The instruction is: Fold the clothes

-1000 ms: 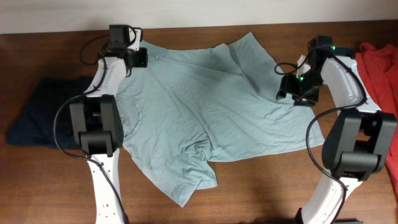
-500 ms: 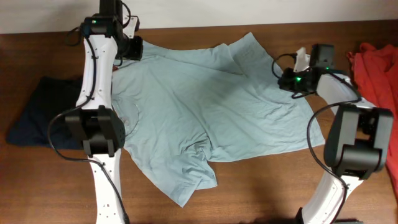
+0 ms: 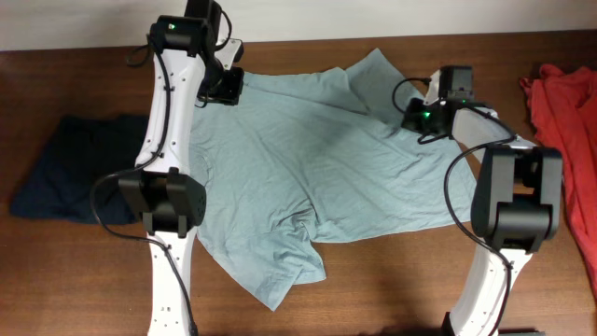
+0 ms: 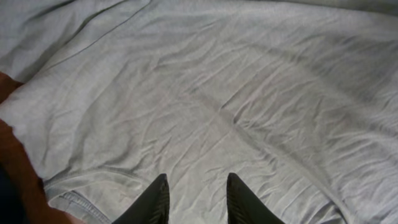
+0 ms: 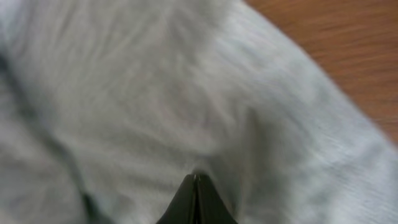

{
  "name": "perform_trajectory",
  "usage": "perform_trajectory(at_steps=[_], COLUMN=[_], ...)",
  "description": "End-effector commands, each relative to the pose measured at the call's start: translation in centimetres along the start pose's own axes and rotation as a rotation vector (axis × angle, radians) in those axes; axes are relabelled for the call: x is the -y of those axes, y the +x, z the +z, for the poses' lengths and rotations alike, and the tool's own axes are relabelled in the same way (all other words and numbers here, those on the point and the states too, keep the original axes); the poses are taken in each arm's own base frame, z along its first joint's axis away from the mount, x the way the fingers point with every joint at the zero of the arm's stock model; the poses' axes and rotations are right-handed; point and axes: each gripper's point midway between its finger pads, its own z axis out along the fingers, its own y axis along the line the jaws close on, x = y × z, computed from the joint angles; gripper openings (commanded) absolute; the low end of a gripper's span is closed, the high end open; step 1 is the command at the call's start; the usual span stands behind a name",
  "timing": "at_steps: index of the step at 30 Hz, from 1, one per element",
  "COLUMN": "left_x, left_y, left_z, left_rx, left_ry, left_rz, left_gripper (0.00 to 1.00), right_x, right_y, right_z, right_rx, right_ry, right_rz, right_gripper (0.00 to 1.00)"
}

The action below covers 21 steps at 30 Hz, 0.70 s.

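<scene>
The clothes lie on a brown table. A pale grey-blue T-shirt [image 3: 317, 159] is spread rumpled across the middle. A dark navy garment [image 3: 65, 168] lies at the left, and a red-orange one [image 3: 564, 89] at the right edge. My left gripper [image 3: 227, 91] hovers over the shirt's upper left part. In the left wrist view it [image 4: 197, 178] is open, with only wrinkled shirt [image 4: 236, 93] below the gap and a ribbed hem [image 4: 74, 200] at lower left. My right gripper [image 3: 411, 117] rests on the shirt's upper right part. Its [image 5: 196, 177] fingers are shut, with shirt fabric [image 5: 155, 93] puckered at their tip.
Bare wood table [image 3: 392, 280] shows in front of the shirt and along the back edge. A white wall runs behind the table. Both arm bases stand at the front, with black cables looping beside each arm.
My left arm swung right over the shirt's upper left and its jaws opened. My right gripper moved left onto the shirt and shut.
</scene>
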Motion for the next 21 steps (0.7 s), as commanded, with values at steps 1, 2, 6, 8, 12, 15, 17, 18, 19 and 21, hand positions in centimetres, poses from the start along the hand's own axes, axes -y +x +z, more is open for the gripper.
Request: perform_trajectory(at_steps=[1, 2, 6, 8, 12, 15, 17, 18, 19, 21], left_x=[0.4, 0.4, 0.4, 0.4, 0.5, 0.5, 0.3, 0.0, -0.3, -0.5], left_y=[-0.5, -0.3, 0.0, 0.0, 0.3, 1.0, 1.6, 1.8, 1.6, 0.8], left_z=[-3.3, -3.3, -3.3, -3.3, -3.3, -3.2, -3.2, -3.2, -3.2, -2.8], left_rx=[0.066, 0.061, 0.045, 0.045, 0.034, 0.004, -0.019, -0.027, -0.023, 0.004], left_ry=[0.004, 0.005, 0.005, 0.006, 0.007, 0.005, -0.003, -0.023, -0.042, -0.045], left_rz=[0.009, 0.009, 0.007, 0.009, 0.007, 0.007, 0.023, 0.023, 0.024, 0.038], left_gripper=[0.32, 0.36, 0.38, 0.41, 0.47, 0.47, 0.5, 0.52, 0.56, 0.56], right_x=[11.3, 12.1, 13.9, 14.2, 13.3, 11.3, 9.6, 8.3, 7.0, 4.6], right_y=[5.7, 5.9, 6.1, 5.9, 3.8, 0.7, -1.3, -2.5, -3.5, -4.6], right_z=[1.3, 0.9, 0.1, -0.3, -1.8, -5.2, -8.0, -9.9, -11.7, -13.5], right_rx=[-0.15, -0.159, -0.172, -0.175, -0.144, -0.071, -0.006, 0.037, 0.079, 0.123], right_ry=[0.372, 0.382, 0.375, 0.307, 0.131, -0.02, -0.098, -0.135, -0.165, -0.21], right_rz=[0.143, 0.179, 0.261, 0.31, 0.329, 0.278, 0.229, 0.194, 0.167, 0.118], right_gripper=[0.04, 0.04, 0.04, 0.05, 0.26, 0.38, 0.43, 0.45, 0.47, 0.46])
